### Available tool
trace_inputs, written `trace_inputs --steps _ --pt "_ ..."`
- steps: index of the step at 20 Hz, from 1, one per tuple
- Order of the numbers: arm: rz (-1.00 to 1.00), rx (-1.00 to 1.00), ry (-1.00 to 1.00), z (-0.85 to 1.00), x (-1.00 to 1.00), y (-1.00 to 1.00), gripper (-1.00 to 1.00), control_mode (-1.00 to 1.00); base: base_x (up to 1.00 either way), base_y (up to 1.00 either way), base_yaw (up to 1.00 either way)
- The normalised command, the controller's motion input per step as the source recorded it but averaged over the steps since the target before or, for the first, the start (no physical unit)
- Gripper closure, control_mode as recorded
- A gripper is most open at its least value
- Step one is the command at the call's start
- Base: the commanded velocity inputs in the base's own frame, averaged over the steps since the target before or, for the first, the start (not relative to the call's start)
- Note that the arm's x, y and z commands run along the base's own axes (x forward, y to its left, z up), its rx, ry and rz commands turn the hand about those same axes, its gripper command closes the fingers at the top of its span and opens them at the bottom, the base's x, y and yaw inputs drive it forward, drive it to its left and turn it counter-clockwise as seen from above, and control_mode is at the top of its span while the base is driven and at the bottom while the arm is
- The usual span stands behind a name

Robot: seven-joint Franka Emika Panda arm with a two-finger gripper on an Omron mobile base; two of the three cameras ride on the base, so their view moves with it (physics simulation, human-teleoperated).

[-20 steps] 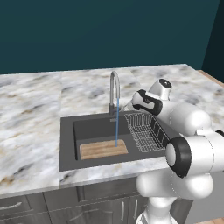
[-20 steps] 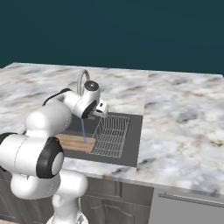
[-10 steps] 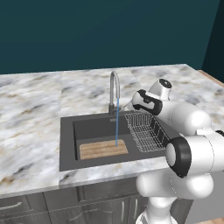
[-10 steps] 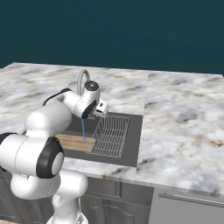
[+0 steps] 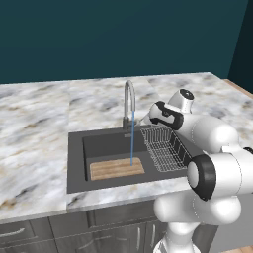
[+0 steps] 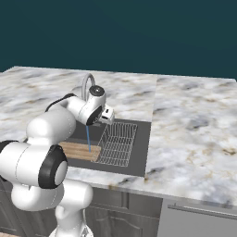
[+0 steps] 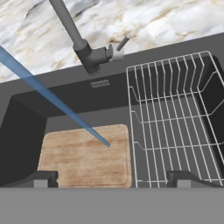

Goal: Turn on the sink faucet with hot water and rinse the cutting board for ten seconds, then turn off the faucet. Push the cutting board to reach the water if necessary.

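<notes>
Water [image 5: 132,141] runs in a thin blue stream from the grey gooseneck sink faucet [image 5: 129,101] and lands on the right part of the wooden cutting board [image 5: 117,169]. The board lies flat in the left half of the dark sink [image 5: 74,163]. In the hand view the water [image 7: 57,103] hits the cutting board [image 7: 83,155] near its right edge. The sink faucet [image 7: 89,57] shows there with its small lever [image 7: 121,45] sticking out to the right. My gripper [image 7: 113,179] hangs open and holds nothing, above the basin between board and rack, short of the lever.
A wire dish rack [image 5: 163,147] fills the right half of the basin, close beside the board's right edge. Marble counter [image 5: 34,133] surrounds the sink on all sides. My own white arm [image 6: 51,125] covers the basin's left part in the right base view.
</notes>
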Motion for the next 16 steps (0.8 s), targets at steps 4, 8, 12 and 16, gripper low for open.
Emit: trace_inputs --steps 4,8,12,16 --pt "0.0 0.0 0.0 0.0 0.0 0.0 -1.0 -1.0 0.0 0.0 0.0" --pt "0.0 0.0 0.0 0.0 0.0 0.0 -1.0 -1.0 0.0 0.0 0.0" --pt "0.0 0.0 0.0 0.0 0.0 0.0 -1.0 -1.0 0.0 0.0 0.0" --pt "0.0 0.0 0.0 0.0 0.0 0.0 -1.0 -1.0 0.0 0.0 0.0"
